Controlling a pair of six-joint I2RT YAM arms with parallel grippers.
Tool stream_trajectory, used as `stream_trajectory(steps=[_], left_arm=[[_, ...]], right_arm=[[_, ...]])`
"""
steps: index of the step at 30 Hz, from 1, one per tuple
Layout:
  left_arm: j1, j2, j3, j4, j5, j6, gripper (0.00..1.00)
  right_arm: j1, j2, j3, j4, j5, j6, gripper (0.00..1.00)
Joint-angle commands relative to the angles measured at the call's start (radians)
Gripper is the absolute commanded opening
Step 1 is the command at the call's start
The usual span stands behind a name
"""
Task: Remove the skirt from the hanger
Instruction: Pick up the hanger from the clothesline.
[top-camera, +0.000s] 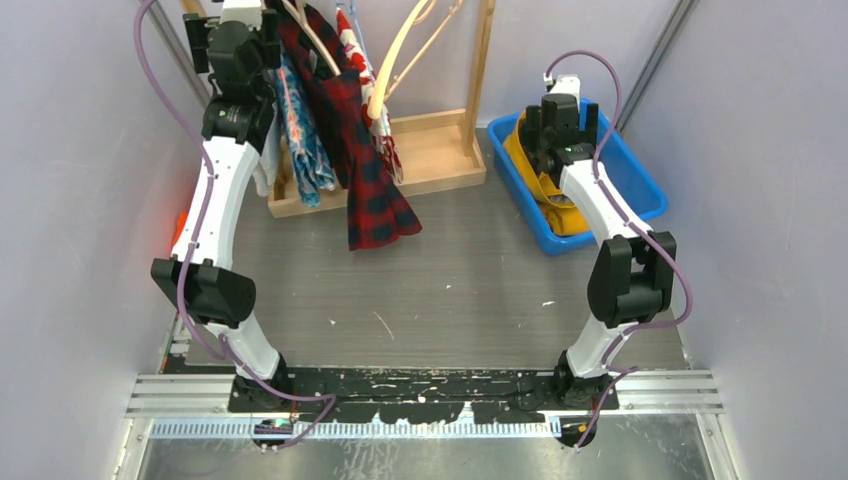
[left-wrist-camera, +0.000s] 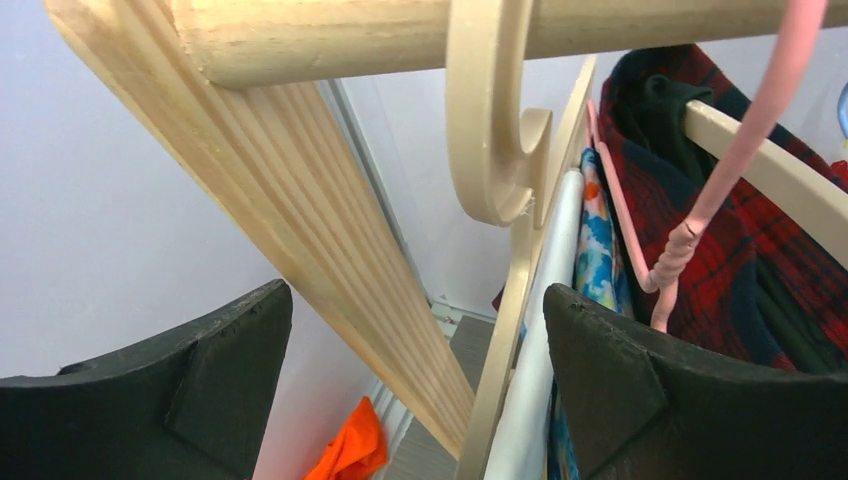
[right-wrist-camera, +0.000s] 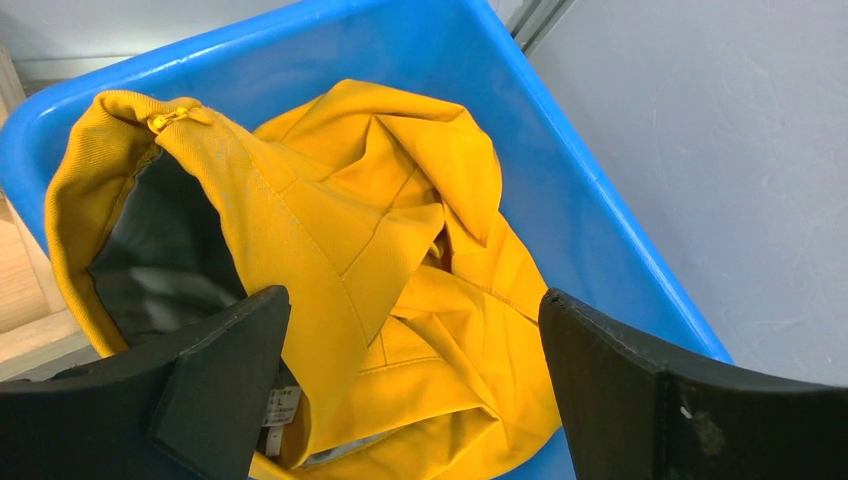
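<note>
A: Where does the left end effector (left-wrist-camera: 415, 295) stand?

B: It is high up at the wooden rack (top-camera: 440, 150). Its jaws are spread wide and there is nothing between them. In the wrist view the slanted post of the rack shows beyond the gap. The hook of a wooden hanger (left-wrist-camera: 490, 130) sits on the top rail, just above.

A: And the right one?

B: The right end effector (right-wrist-camera: 415, 295) is released too. It hangs over the blue bin (top-camera: 645, 185) at the right side of the tabletop (top-camera: 450, 290) and holds nothing.

A: Where is the skirt?

B: A yellow skirt (right-wrist-camera: 400, 200) lies crumpled inside the bin, directly under the open right jaws. Its zipper and its dark lining are turned upward.

A: What hangs on the rack?

B: A red and black plaid garment (top-camera: 365, 170) hangs there, and its lower part falls in front of the rack base. A blue patterned cloth (top-camera: 305, 140) hangs just to its left. A pink hanger (left-wrist-camera: 740, 150) is hooked on the same rail.

A: Does any end effector touch a garment?

B: No, both are apart from the cloth.
</note>
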Motion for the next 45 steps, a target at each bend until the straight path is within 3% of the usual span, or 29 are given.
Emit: stream_trajectory(steps=[1,8,12,14,17,18,36,45], left_arm=[[0.020,-0.029,0.031,0.076,0.029,-0.010,0.95],[0.044,-0.016,0.022,0.035,0.158,-0.102,0.92],[0.061,-0.009,0.039,0.009,0.247,-0.151,0.76],[0.065,-0.010,0.039,0.004,0.276,-0.161,0.60],[0.067,-0.019,0.026,0.003,0.282,-0.175,0.10],[0.069,-0.022,0.024,0.004,0.282,-0.180,0.01],[0.067,-0.039,0.182,-0.031,0.407,-0.279,0.00],[0.066,-0.103,0.117,-0.050,0.397,-0.250,0.00]], right_arm=[[-0.005,-0.081,0.025,0.030,0.003,-0.005,1.00],[-0.005,-0.090,0.035,0.025,-0.005,-0.005,1.00],[-0.005,-0.098,0.034,0.023,-0.009,-0.005,1.00],[-0.004,-0.102,0.030,0.023,-0.010,-0.005,1.00],[-0.003,-0.106,0.027,0.023,-0.011,-0.005,1.00],[-0.005,-0.108,0.026,0.022,-0.014,-0.004,1.00],[-0.004,-0.100,-0.001,0.030,-0.044,0.025,1.00],[-0.004,-0.091,0.004,0.025,-0.058,0.018,0.99]])
